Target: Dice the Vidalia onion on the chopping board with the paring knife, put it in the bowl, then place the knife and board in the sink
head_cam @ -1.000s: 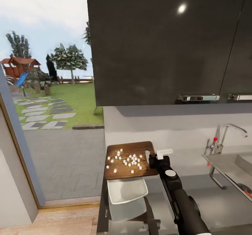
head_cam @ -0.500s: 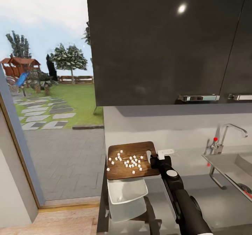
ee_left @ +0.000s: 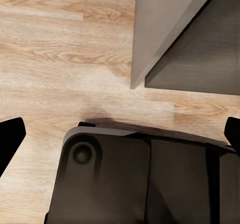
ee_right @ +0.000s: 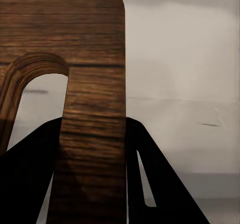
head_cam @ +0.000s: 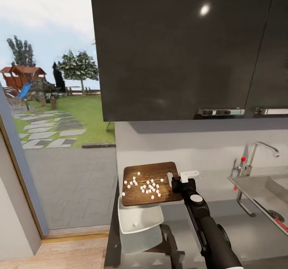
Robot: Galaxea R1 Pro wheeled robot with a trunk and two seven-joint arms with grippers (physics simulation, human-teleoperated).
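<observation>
My right gripper (head_cam: 173,181) is shut on the handle-slot end of the brown chopping board (head_cam: 149,183) and holds it in the air over the far part of the white bowl (head_cam: 140,220). Several small white onion dice (head_cam: 147,186) lie scattered on the board, and one white piece (head_cam: 135,223) lies in the bowl. In the right wrist view the board (ee_right: 92,59) runs between the dark fingers (ee_right: 165,184). The steel sink (head_cam: 256,185) with its faucet (head_cam: 259,149) is at the right. My left gripper (ee_left: 120,134) hangs open over the wood floor.
Dark wall cabinets (head_cam: 184,49) hang above the glossy grey countertop (head_cam: 236,225). A large window onto a garden fills the left. A red-orange strip (head_cam: 281,223) shows near the sink drain at the frame's edge. My base (ee_left: 135,179) is below the left gripper.
The whole view has shifted, so the camera moved. The board came slightly to the right, the dice slid toward its near edge, and one piece now lies in the bowl.
</observation>
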